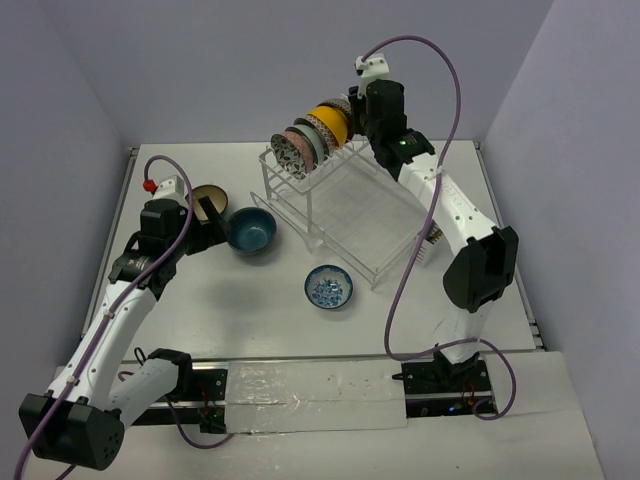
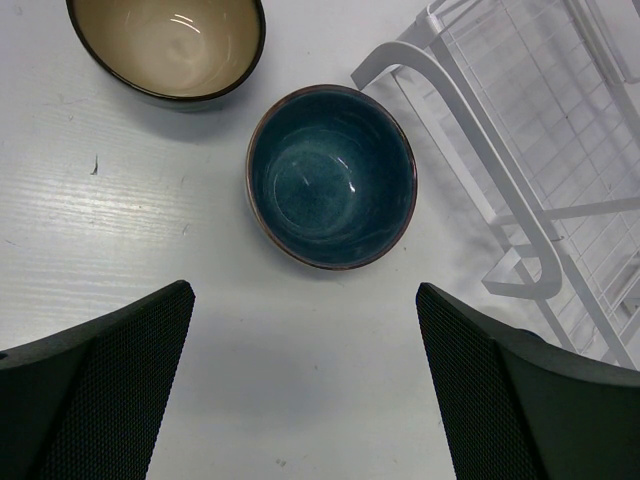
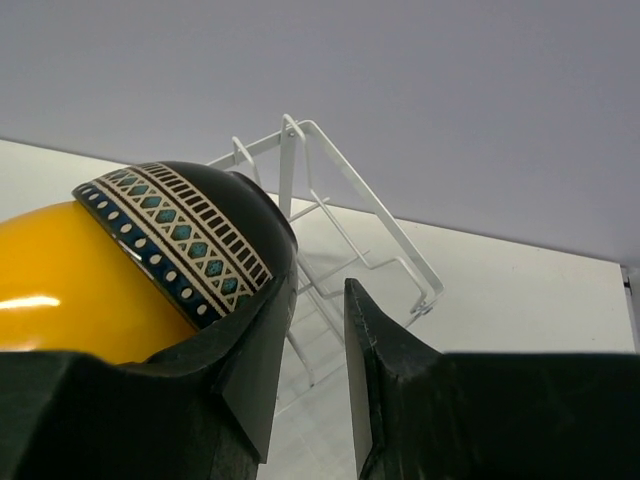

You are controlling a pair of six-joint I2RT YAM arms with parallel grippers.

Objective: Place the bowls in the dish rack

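Note:
The dish rack [image 1: 360,210] stands mid-table. Several bowls stand on edge in a row on its upper shelf: a speckled one [image 1: 291,150] in front, a pale green one, a yellow one and a black patterned bowl [image 1: 333,122] at the back. My right gripper [image 1: 353,115] is right behind the black bowl. Its jaws [image 3: 318,290] are a little apart with nothing between them, and the left finger [image 3: 250,350] is at the bowl's outside. My left gripper [image 1: 214,213] is wide open and empty [image 2: 305,290], just short of the dark blue bowl [image 2: 332,177], which also shows in the top view [image 1: 252,230].
A brown bowl with a cream inside [image 2: 165,45] sits behind the dark blue one, left of the rack [image 2: 500,150]. A blue-patterned bowl [image 1: 328,287] sits on the table in front of the rack. Rack wires [image 3: 330,170] rise beyond my right fingers.

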